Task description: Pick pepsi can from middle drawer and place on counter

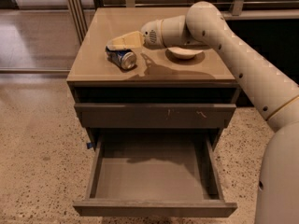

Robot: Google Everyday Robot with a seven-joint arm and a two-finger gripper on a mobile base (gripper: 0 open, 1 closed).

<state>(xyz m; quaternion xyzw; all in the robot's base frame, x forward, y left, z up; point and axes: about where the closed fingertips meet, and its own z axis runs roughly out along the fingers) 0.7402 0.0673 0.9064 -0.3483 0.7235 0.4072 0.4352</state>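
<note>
The pepsi can lies on its side on the tan counter, near its front left, silver end toward me. My gripper reaches in from the right and hovers just above the can. Its cream fingers are spread over the can's top and no longer clamp it. The middle drawer is pulled wide open below, and its plain grey inside holds nothing.
A cream bowl sits on the counter right of the gripper, under my arm. A shut drawer front with pale scratch marks is above the open drawer. Speckled floor lies left of the cabinet, and dark shelving stands behind.
</note>
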